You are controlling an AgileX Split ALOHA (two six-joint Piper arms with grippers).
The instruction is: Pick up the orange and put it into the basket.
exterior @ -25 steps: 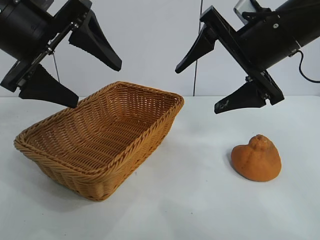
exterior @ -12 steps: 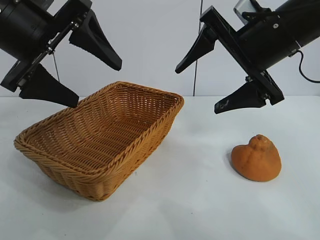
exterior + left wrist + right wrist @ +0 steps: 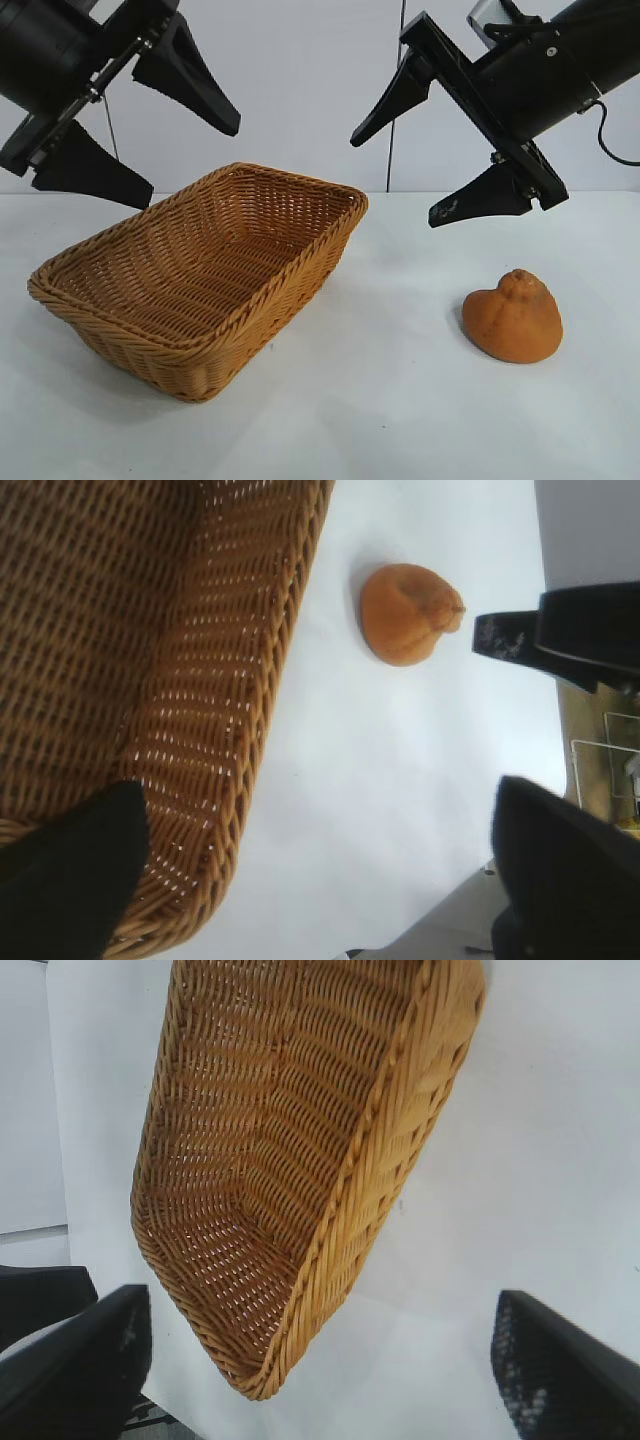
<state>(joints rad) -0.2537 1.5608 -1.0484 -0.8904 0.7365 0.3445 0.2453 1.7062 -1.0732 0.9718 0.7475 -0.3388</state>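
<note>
The orange [image 3: 512, 318], lumpy with a knobbly neck, lies alone on the white table at the right. The woven basket [image 3: 283, 276] stands at centre-left with nothing in it. My right gripper [image 3: 395, 180] hangs open in the air between the basket and the orange, above and left of the fruit. My left gripper [image 3: 192, 163] hovers open over the basket's far left corner. The left wrist view shows the orange [image 3: 408, 613] beyond the basket's wall [image 3: 220, 700], with my left gripper [image 3: 320, 810] holding nothing. In the right wrist view my right gripper [image 3: 320, 1310] frames the basket's rim [image 3: 370, 1160].
White table [image 3: 380, 400] with bare surface between the basket and the orange and in front of both. A white wall stands behind. One finger of the right gripper [image 3: 560, 640] shows close beside the orange in the left wrist view.
My left gripper has shifted slightly up and to the left. The right gripper, the orange and the basket have not moved.
</note>
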